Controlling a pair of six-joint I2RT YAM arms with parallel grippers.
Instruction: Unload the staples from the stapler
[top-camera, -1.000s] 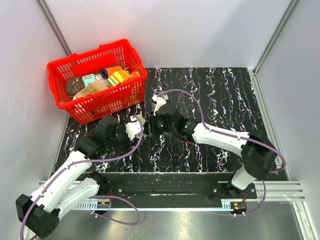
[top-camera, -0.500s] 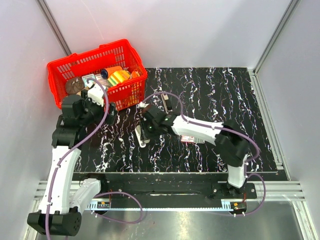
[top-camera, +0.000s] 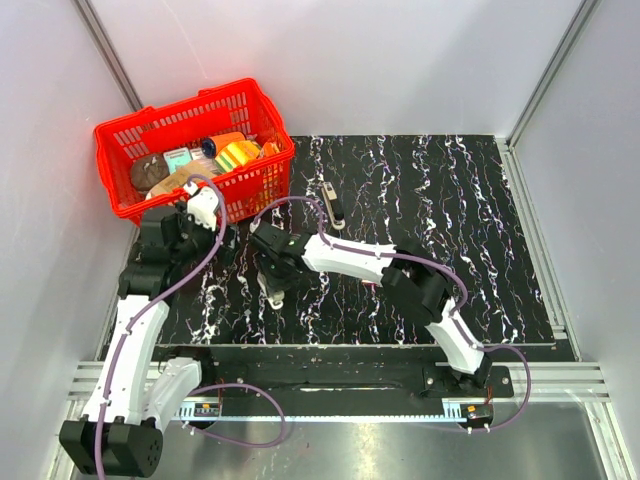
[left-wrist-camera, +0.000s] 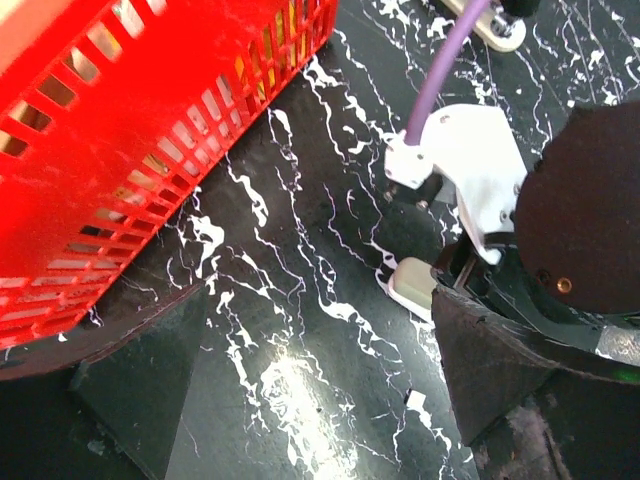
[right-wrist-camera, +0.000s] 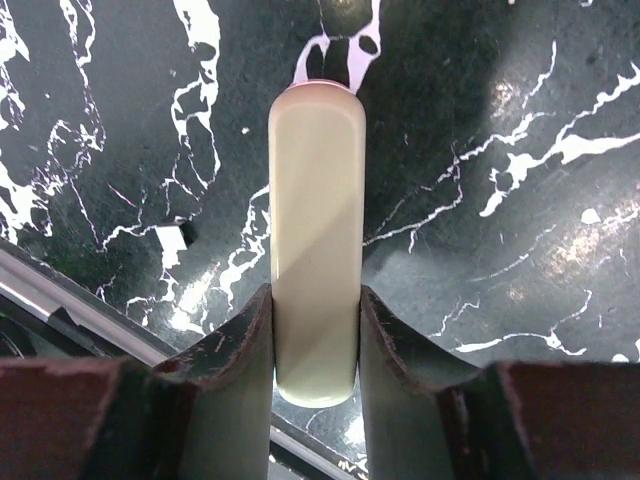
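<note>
The stapler (top-camera: 332, 203), slim and black with a silver-cream top, lies alone on the black marbled table (top-camera: 460, 200) behind the right arm. Neither gripper touches it. My right gripper (top-camera: 274, 288) is low over the table, shut on an all-pale cream bar (right-wrist-camera: 313, 230); the bar sticks out past the fingertips (right-wrist-camera: 228, 350) and the gripper's midpoint (right-wrist-camera: 315, 340). My left gripper (top-camera: 210, 240) is open and empty (left-wrist-camera: 320, 400) just left of it, in front of the basket. One end of the cream bar (left-wrist-camera: 412, 283) shows in the left wrist view.
A red plastic basket (top-camera: 115, 140) holding several packaged items stands at the back left, close to my left gripper; its wall fills the left wrist view (left-wrist-camera: 120, 160). A small white scrap (left-wrist-camera: 415, 400) lies on the table. White enclosure walls surround the table.
My right gripper has carried the cream bar left and nearer. My left gripper, which drew back toward the basket, has shifted slightly right and lower. The stapler now shows uncovered on the table.
</note>
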